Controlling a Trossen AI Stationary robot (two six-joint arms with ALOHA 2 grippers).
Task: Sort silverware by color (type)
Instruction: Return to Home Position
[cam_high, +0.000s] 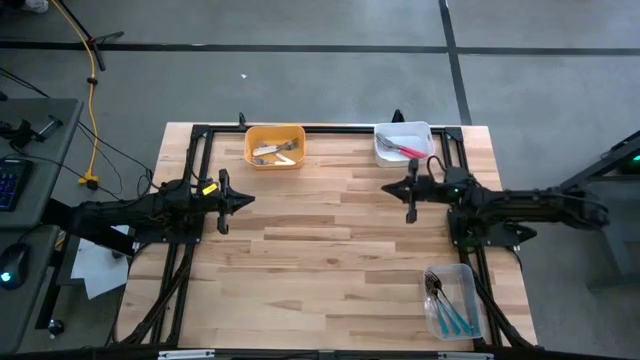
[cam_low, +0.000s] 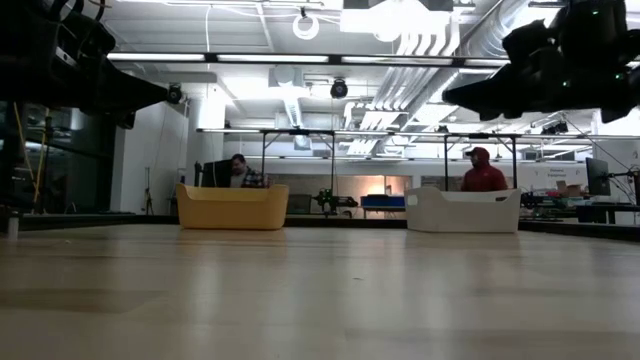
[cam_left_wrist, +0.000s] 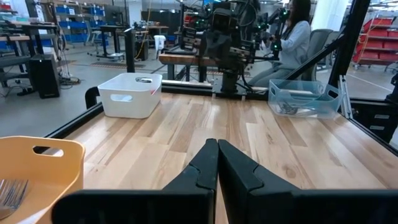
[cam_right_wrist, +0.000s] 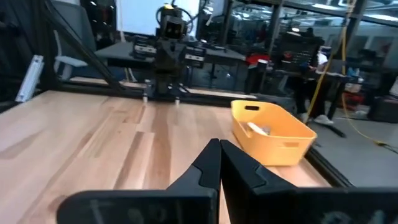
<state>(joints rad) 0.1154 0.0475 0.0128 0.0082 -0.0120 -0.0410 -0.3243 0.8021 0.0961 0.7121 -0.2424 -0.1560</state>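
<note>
On your left, the left gripper (cam_high: 249, 199) hovers above the bare table (cam_high: 320, 260), left of centre. Its fingers (cam_left_wrist: 202, 171) are pressed together with nothing between them. Just beyond it, at the far edge, you see the yellow bin (cam_high: 248, 146), which holds the white-handled forks (cam_high: 277, 152). How many lie there is hard to make out from above.

Moving right, the right gripper (cam_high: 386, 187) points at the left one across the middle of the table, well apart from it. Its jaws are likewise closed on nothing. Past it, at the far edge, the white bin (cam_high: 377, 146) holds the pink-handled forks (cam_high: 408, 150).

Farthest right, in the near right corner, the transparent bin (cam_high: 475, 300) holds the blue-handled forks (cam_high: 452, 320), their metal heads toward the far side.
</note>
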